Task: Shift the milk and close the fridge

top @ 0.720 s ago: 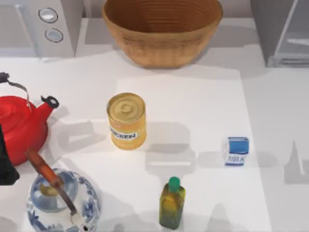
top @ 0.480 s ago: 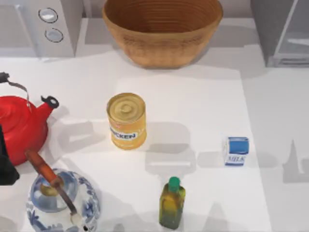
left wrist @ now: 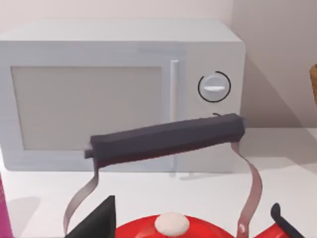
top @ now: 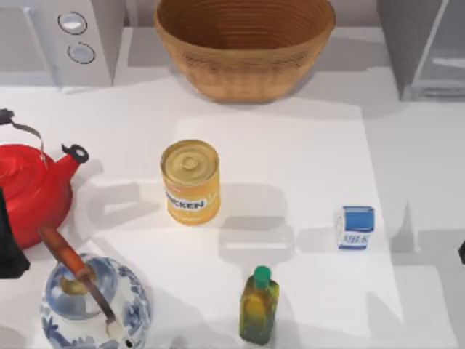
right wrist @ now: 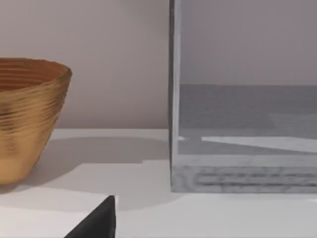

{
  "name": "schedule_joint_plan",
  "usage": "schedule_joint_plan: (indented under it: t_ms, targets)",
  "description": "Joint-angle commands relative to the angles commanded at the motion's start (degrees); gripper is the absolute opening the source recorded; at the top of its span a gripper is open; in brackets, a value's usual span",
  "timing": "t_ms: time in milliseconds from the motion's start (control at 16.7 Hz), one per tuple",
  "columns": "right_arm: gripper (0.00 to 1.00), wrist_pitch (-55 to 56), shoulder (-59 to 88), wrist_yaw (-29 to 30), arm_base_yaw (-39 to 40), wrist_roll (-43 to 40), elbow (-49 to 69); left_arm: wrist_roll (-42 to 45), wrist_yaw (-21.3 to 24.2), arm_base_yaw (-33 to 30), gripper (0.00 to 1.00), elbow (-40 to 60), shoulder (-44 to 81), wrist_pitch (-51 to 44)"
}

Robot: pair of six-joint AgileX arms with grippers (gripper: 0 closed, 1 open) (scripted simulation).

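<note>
Here, my right hand (top: 462, 252) barely enters at the counter's (top: 290, 153) right edge; I cannot tell whether it is released or clenched. The milk (top: 355, 227) stands upright just to its left, untouched. The fridge (top: 425, 47) sits well beyond it at the far right corner, door panel (right wrist: 242, 94) open. My left hand (top: 9, 247) rests beside the red kettle (top: 33, 190); its state I cannot tell.

The milk (top: 355, 227), a small white carton with a blue top, carries blue "MILK" lettering on its side. The yellow can (top: 191, 181) has a white label band with dark letters reading "…CKEN", partly cut off.
</note>
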Motion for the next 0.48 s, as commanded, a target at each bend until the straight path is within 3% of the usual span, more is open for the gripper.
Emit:
schedule_joint_plan:
  t_ms: [300,480]
  targets:
    - [1.0,13.37,14.18,17.84,17.76,0.22,0.39,0.0,0.0,0.0,1.0,0.0,0.0,0.0]
    - [1.0,18.52,19.57,24.46,24.27,0.39,0.59,0.0,0.0,0.0,1.0,0.0,0.0,0.0]
